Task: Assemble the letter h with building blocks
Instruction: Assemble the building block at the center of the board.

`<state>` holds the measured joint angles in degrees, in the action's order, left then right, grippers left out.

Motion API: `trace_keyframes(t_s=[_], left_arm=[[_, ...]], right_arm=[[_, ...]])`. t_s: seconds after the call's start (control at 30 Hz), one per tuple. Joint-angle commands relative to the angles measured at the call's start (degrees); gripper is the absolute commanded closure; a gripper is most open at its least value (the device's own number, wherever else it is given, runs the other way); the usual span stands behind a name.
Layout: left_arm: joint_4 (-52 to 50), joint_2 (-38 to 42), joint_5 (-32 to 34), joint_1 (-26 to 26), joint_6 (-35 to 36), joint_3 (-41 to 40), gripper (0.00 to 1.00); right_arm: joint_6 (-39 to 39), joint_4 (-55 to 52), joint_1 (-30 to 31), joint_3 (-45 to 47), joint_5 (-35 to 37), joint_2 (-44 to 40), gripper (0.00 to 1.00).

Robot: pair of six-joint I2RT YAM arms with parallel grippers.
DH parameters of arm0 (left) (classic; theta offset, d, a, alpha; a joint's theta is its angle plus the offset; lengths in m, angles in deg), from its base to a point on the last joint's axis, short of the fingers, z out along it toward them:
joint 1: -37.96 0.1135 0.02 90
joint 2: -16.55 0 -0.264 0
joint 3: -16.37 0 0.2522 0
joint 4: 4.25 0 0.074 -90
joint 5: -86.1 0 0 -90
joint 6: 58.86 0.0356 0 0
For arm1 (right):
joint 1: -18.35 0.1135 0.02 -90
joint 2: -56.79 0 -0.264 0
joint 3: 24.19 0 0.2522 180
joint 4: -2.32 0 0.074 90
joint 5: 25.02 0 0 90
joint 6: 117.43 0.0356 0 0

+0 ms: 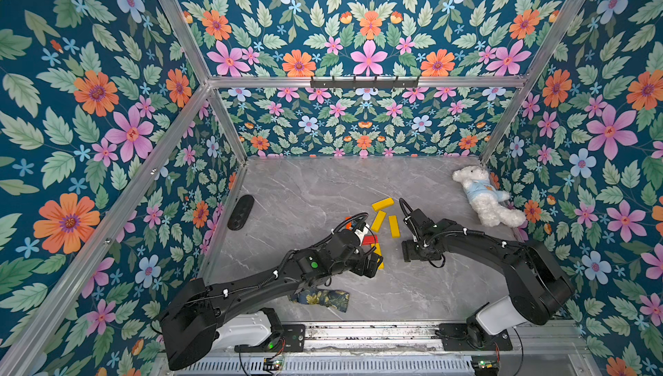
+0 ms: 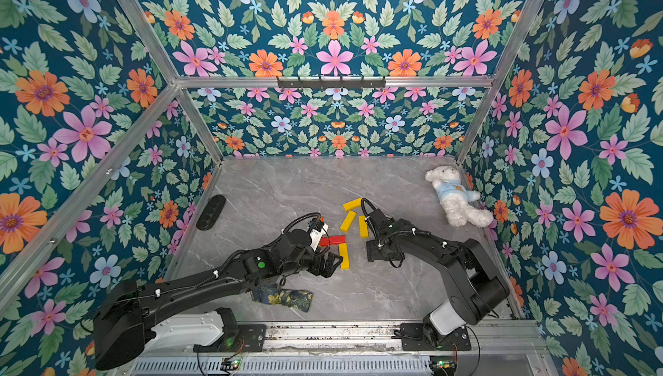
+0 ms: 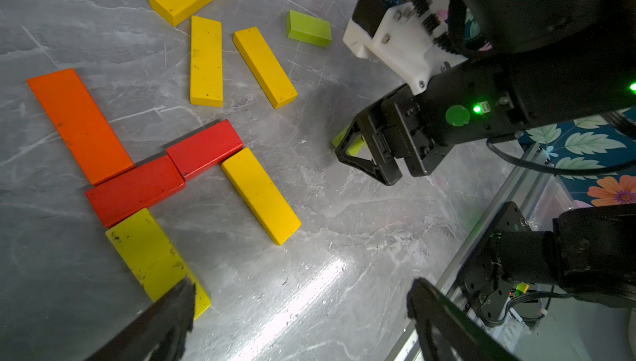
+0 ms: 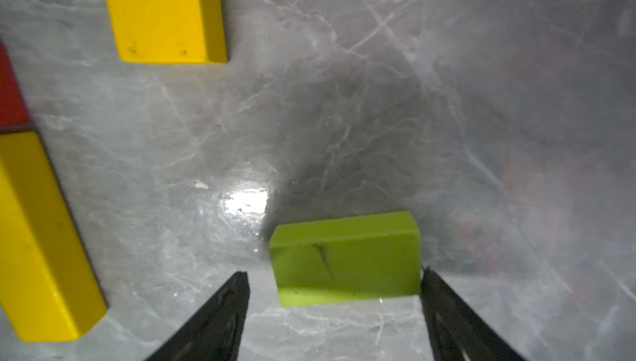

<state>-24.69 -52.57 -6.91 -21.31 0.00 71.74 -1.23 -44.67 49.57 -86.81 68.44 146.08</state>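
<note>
In the left wrist view an orange block (image 3: 81, 125), two red blocks (image 3: 136, 190) end to end, a yellow block (image 3: 261, 195) and a dull yellow block (image 3: 151, 259) lie joined on the grey table. Three loose yellow blocks (image 3: 206, 61) and a lime green block (image 3: 309, 28) lie beyond them. My left gripper (image 3: 302, 288) hangs open over bare table, one fingertip above the dull yellow block. My right gripper (image 4: 334, 273) is open around a second lime green block (image 4: 347, 256); one finger touches its end and the other stands apart. In a top view the grippers (image 1: 409, 250) face each other.
A white plush bear (image 1: 484, 195) lies at the back right by the wall. A black oval pad (image 1: 240, 212) sits at the left edge. A dark floral cloth (image 1: 321, 299) lies under my left arm, near the front rail (image 1: 358, 334).
</note>
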Motion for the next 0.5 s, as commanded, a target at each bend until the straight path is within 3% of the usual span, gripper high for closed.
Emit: trace_keyframes(t_s=[0.0, 0.2, 0.47], left_arm=[[-0.1, 0.1, 0.7, 0.1, 0.6, 0.5, 0.01], [-0.5, 0.0, 0.9, 0.2, 0.8, 0.7, 0.01], [-0.6, 0.1, 1.2, 0.1, 0.8, 0.7, 0.01]], right_arm=[[-0.2, -1.2, 0.5, -0.5, 1.4, 1.4, 0.25], [0.4, 0.2, 0.9, -1.4, 0.3, 1.0, 0.35], [1.5, -0.1, 1.5, -7.7, 1.4, 7.4, 0.38]])
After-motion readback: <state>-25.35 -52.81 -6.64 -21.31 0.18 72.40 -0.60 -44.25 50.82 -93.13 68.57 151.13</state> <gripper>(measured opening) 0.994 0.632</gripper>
